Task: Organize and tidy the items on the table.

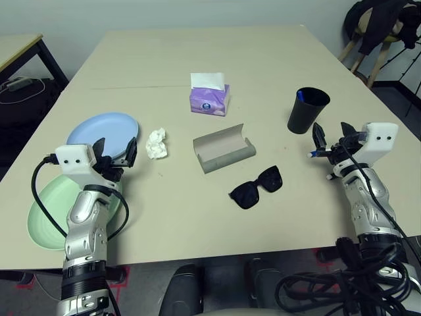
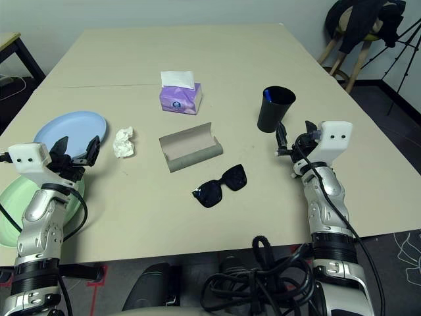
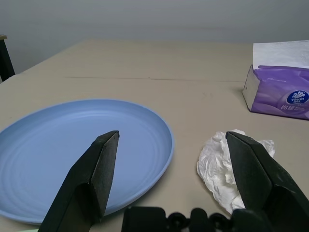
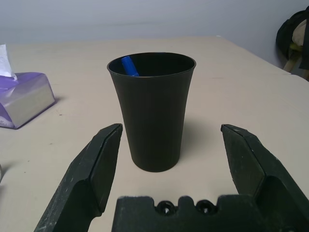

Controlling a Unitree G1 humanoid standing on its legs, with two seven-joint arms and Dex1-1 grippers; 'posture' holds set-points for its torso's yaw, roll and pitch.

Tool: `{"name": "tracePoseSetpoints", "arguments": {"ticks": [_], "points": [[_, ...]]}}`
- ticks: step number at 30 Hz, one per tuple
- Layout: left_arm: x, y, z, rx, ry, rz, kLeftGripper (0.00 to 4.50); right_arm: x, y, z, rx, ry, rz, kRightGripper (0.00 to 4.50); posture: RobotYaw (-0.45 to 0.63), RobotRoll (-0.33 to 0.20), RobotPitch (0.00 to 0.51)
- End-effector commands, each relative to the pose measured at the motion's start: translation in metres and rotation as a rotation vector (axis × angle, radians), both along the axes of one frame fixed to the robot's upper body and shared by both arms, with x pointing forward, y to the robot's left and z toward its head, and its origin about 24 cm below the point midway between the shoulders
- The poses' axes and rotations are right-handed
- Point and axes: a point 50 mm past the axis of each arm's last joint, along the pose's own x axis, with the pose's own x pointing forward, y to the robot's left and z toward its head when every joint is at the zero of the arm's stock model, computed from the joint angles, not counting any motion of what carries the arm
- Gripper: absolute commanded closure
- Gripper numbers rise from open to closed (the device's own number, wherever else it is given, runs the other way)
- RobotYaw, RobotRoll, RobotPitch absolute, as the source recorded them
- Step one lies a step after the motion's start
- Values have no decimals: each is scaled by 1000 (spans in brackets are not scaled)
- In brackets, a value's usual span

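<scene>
Hovering on both sides of the table (image 1: 263, 72), the two arms have nothing in hand. The left gripper (image 1: 116, 155) has its jaws spread wide and empty, poised over the near edge of the blue plate (image 1: 99, 130), with the green plate (image 1: 49, 210) beside its forearm and the crumpled tissue wad (image 3: 227, 164) just off one fingertip. The right gripper (image 4: 171, 159) is equally wide open and empty, lined up on the black cup (image 4: 153, 108), which stands upright with the blue pen (image 4: 129, 66) already poking up inside it.

By my reading the pen step looks done, and a fresh pick is about to be chosen. The sunglasses (image 1: 258, 187) lie on the bare top, near the grey glasses case (image 1: 223, 149), which lies open (an obvious pairing). The purple tissue box (image 1: 209, 97) sits further back and needs nothing.

Next move, likely: the left arm reaches for the tissue wad or a plate rim, which calls for dipping down and closing on a thin edge. The sunglasses would call for a gentle grip on the frame.
</scene>
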Motion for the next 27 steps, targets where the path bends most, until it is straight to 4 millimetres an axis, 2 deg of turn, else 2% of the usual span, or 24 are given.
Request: {"name": "tracePoseSetpoints", "arguments": {"ticks": [1,15,23,25,27], "points": [[0,-2,-3,-4,7,2,0,-2,-2,0,-8,0,-8,31,37,0,52],[1,-2,-3,-7,7,3,0,0,-1,3,-48,-12,23,31,38,0,48],[1,0,-4,15,27,-35,0,-1,25,6,-154,-53,424,31,49,0,45],[1,1,-2,20,24,-43,0,-4,31,8,-132,-9,631,31,57,0,44],[0,2,-1,33,24,-50,0,-10,39,11,-187,0,822,31,60,0,43]]}}
